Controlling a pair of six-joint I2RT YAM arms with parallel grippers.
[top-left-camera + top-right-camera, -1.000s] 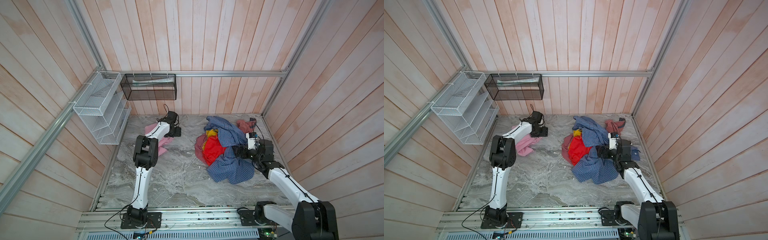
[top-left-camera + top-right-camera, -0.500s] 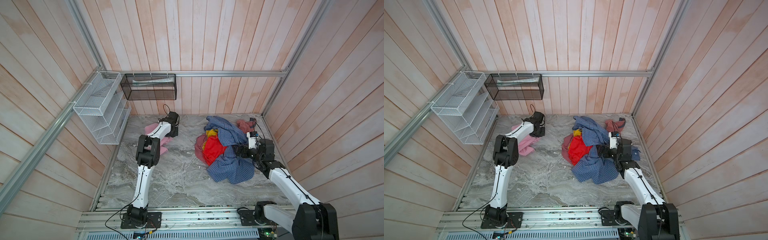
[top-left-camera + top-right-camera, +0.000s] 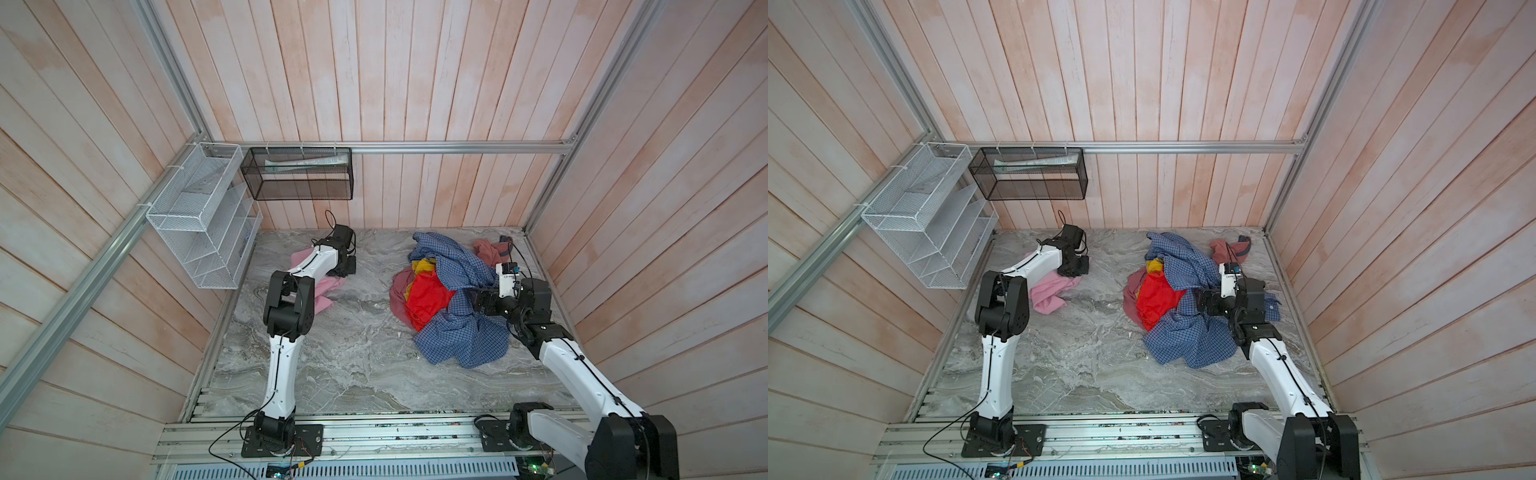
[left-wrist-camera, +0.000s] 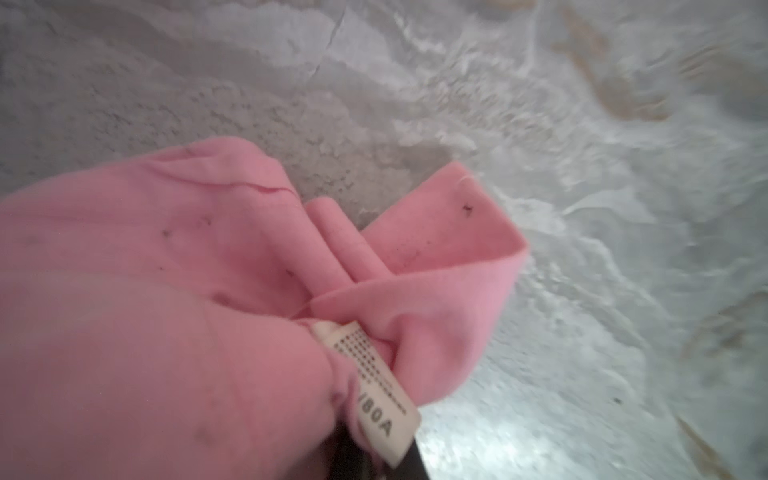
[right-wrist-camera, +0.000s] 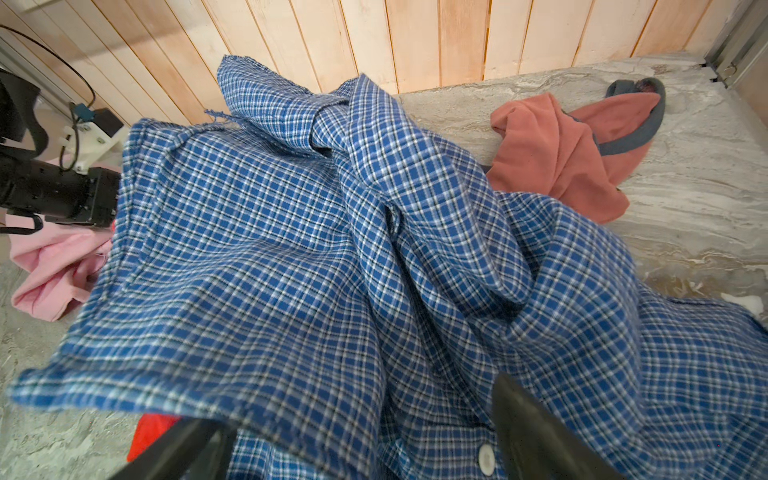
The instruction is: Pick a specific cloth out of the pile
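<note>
The light pink cloth [image 3: 322,291] lies crumpled on the marble table [image 3: 353,365] near the back left corner, well apart from the pile [image 3: 449,299] on the right, its white neck label [image 4: 370,386] bunched with a fold of pink fabric right at the left gripper [image 3: 348,266], whose jaws are pinched tight on the garment beside that label; in both top views the left arm's white forearm crosses over the cloth and hides part of it. The grip sits at the neck edge, so a clean lift would likely call for a slow, straight rise that lets the rest of the soft garment unfurl and clear the table before any sideways carry, since a thin pinch of fabric could slip under a jerk. In the pile, the large blue checked shirt [image 3: 1187,328] drapes over a bright red cloth [image 3: 1156,299] and a yellow piece [image 3: 1155,264], with a dusty-rose garment [image 3: 1229,249] nearer the back right corner. The right gripper [image 3: 1202,301] hovers over the checked shirt, its dark fingers [image 5: 536,432] spread wide with blue checked fabric lying between and over them in the right wrist view, not clamped on anything that can be made out. A white wire rack [image 3: 203,232] and a black mesh basket [image 3: 299,174] hang on the planked walls behind, clear of both arms.
</note>
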